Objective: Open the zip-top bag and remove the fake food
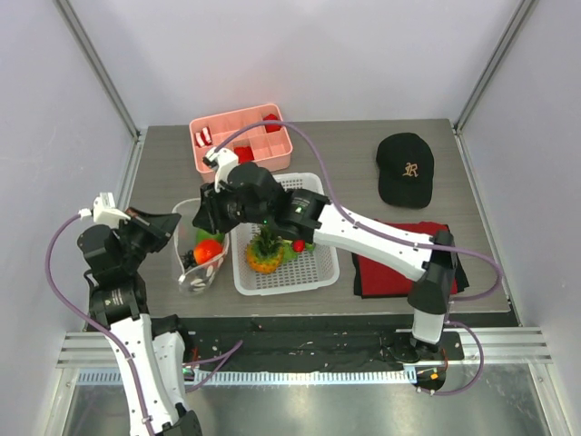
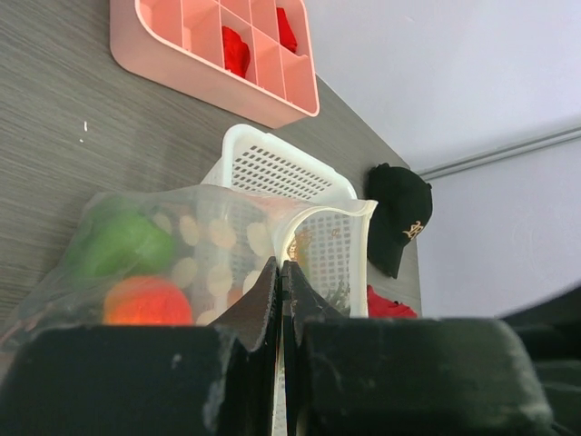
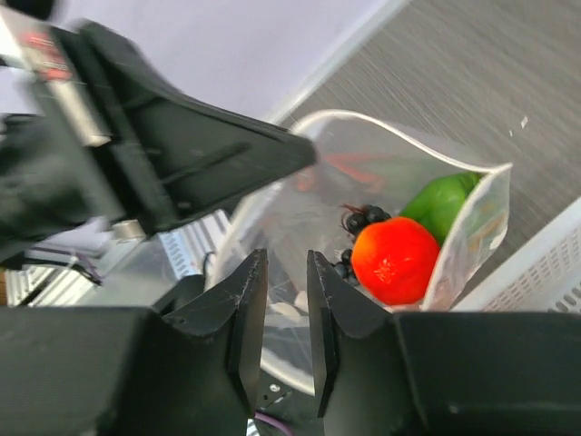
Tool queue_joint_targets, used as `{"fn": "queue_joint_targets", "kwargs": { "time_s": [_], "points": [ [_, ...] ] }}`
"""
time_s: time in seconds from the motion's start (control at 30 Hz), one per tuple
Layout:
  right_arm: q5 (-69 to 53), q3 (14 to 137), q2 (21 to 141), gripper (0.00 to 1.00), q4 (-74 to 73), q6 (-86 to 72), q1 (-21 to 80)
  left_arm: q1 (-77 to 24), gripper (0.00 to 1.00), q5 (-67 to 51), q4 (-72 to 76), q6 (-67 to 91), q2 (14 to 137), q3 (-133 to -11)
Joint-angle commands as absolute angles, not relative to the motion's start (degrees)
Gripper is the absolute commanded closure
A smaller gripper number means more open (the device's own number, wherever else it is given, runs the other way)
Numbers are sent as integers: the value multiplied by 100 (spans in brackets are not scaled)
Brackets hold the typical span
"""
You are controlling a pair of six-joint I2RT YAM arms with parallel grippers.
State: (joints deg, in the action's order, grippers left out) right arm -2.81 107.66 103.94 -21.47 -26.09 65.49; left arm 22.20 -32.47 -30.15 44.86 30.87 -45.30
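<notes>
The bench (image 1: 363, 150) is a dark grey slab with a fine wood grain. On it stands a white plastic basket (image 1: 318, 265), rectangular, its walls and floor pierced all over with small holes. A spiky yellow pineapple (image 1: 264, 252) with a green crown lies in it. Behind the basket sits a pink moulded tray (image 1: 277, 150) divided into square cells.

The zip-top bag (image 2: 209, 227) stands just left of the basket. It is clear crinkly film dotted white, with its mouth gaping in an oval. Inside it lies the fake food: a glossy round orange-red tomato (image 3: 395, 259), a smooth green fruit (image 3: 440, 204) and a knobbly cluster of dark grapes (image 3: 363, 222).

My left pincer (image 2: 281, 272) is clenched on the bag's rim, the film pinched between its black wedge-shaped fingers. My right pincer (image 3: 283, 263) hangs over the bag's mouth, its fingers a narrow gap apart, with nothing I can see gripped between them.
</notes>
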Motion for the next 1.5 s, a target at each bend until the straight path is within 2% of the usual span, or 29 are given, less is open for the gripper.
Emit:
{"fn": "queue_joint_targets", "kwargs": {
  "time_s": [0.0,0.27,0.4,0.7,0.77,0.9,1.17,1.47],
  "points": [
    [-36,10600,10669,70,-1723,-2743,6530,2215,100,-3191,-2610,4588,2953,-4439],
    [-255,11179,11803,59,-1749,-2163,6522,2206,100,-2936,-2602,4570,2953,-4228],
    [-185,11399,12207,51,-1863,-1767,6530,2206,100,-2734,-2628,4553,2962,-4166],
    [316,11584,12665,25,-2030,-1011,6530,2215,100,-2496,-2681,4483,3067,-3999],
    [351,11593,12700,23,-2074,-941,6539,2215,100,-2487,-2637,4509,3094,-3938],
    [632,11505,12735,9,-2197,-791,6644,2206,100,-2505,-2619,4456,3111,-3894],
    [1081,11435,12946,6,-2355,-870,6785,2215,100,-2269,-2707,4395,3129,-3902],
    [758,11470,13087,6,-2286,-1072,6847,2215,100,-1899,-2918,4237,3120,-3946]
  ]
}}
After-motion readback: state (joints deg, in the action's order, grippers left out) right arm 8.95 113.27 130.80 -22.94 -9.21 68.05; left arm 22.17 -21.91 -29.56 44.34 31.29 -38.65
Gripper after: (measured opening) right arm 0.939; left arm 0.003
